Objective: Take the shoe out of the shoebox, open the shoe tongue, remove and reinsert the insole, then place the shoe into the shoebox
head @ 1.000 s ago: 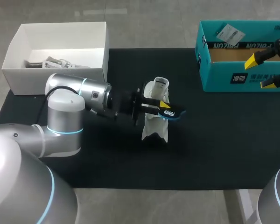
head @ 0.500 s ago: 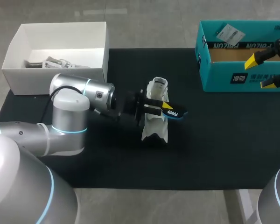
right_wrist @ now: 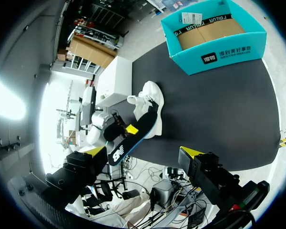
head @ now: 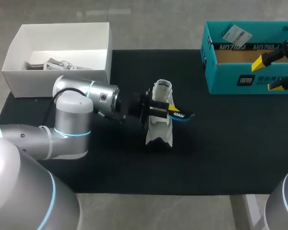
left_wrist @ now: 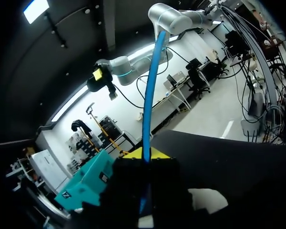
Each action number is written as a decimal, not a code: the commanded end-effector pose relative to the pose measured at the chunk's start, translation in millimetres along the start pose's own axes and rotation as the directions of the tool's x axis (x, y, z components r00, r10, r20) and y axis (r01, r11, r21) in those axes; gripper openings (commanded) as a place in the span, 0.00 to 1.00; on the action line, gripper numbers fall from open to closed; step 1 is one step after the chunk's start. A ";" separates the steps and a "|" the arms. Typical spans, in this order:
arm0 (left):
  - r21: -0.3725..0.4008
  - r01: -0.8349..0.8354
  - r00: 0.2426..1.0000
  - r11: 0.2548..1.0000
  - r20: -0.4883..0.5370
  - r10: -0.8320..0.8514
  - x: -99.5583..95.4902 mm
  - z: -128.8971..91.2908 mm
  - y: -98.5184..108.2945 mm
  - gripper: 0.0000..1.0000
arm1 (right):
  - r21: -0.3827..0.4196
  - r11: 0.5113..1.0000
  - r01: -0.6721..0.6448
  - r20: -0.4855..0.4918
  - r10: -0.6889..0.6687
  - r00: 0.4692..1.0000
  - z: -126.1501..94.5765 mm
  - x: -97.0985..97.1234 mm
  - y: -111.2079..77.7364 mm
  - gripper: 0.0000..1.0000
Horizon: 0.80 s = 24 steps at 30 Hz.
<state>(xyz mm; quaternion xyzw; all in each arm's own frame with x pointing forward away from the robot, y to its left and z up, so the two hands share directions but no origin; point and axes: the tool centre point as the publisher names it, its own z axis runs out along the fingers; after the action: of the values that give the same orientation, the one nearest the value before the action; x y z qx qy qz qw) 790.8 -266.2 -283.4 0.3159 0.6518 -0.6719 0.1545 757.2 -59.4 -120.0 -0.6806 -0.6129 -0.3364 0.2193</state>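
Our left hand is clamped on the blue insole, holding it over the white shoe in the middle of the tabletop. Our right hand hangs wide open and holds nothing, above the teal shoebox. A white box sits at the far left.

Dark print on the inner rim and white print on the front wall of the teal shoebox; printed white tag above it; white lettering on the blue insole. POIZON and 得物 clearly legible on the shoebox.
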 end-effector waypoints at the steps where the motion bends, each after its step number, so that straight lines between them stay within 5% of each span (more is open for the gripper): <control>1: -0.014 -0.010 1.000 1.000 -0.003 0.009 1.1 -16.5 -23.5 0.00 | 0.001 1.000 -0.002 0.002 0.002 1.000 1.2 0.5 0.5 1.00; 24: -0.101 -0.046 0.998 0.994 0.026 0.049 -3.6 -33.8 -42.5 0.00 | 0.001 1.000 -0.002 0.002 0.002 1.000 1.2 0.5 0.5 1.00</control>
<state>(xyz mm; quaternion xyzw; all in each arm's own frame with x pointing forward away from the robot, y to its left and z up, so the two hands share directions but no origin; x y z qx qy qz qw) 780.7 -234.1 -251.5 0.3172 0.6693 -0.6447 0.1892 757.2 -59.3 -120.0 -0.6806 -0.6128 -0.3364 0.2193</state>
